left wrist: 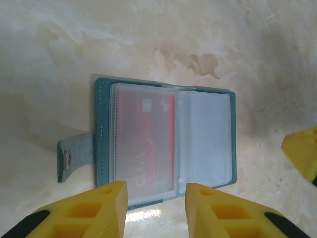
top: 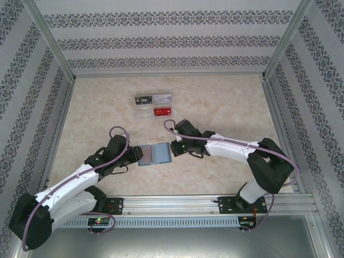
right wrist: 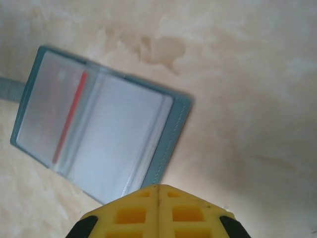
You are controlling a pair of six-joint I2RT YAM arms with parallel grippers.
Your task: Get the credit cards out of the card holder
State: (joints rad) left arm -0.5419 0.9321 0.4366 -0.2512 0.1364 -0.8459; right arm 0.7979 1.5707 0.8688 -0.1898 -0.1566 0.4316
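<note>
Card holder [top: 155, 155]: open, red card [left wrist: 148, 144] inside. Left gripper [top: 135, 154], 9 o'clock: released (likely to pin it). Right gripper [top: 173, 149], 3 o'clock: clenched, empty.

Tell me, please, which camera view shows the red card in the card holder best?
The left wrist view: the red card shows nearly whole behind a clear sleeve of the open card holder. The right wrist view gives a thin, blurred red sliver; from the top it is too small to tell.
</note>
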